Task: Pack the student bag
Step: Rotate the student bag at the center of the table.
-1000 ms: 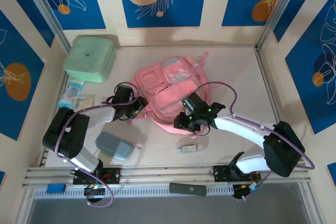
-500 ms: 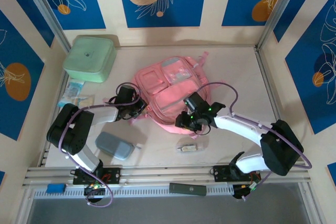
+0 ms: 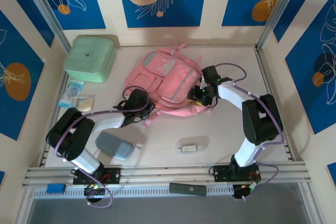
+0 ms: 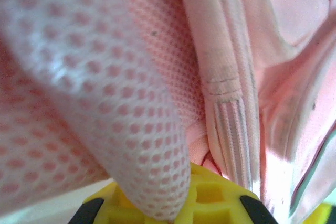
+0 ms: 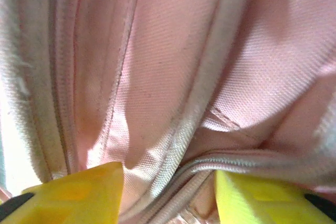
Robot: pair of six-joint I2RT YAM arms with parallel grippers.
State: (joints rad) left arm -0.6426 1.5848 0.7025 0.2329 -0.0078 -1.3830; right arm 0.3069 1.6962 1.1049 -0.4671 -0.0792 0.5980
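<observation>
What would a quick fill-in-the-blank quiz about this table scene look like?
The student bag is coloured ____.
The left gripper is ____ on the bag's mesh fabric.
The grey-blue pouch lies nearer the ____ arm.
Missing words: pink; shut; left.

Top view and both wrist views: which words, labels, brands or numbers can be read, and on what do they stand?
None can be read.
The packets: print too small and blurred to read.
The bag and green box: no text seen.
</observation>
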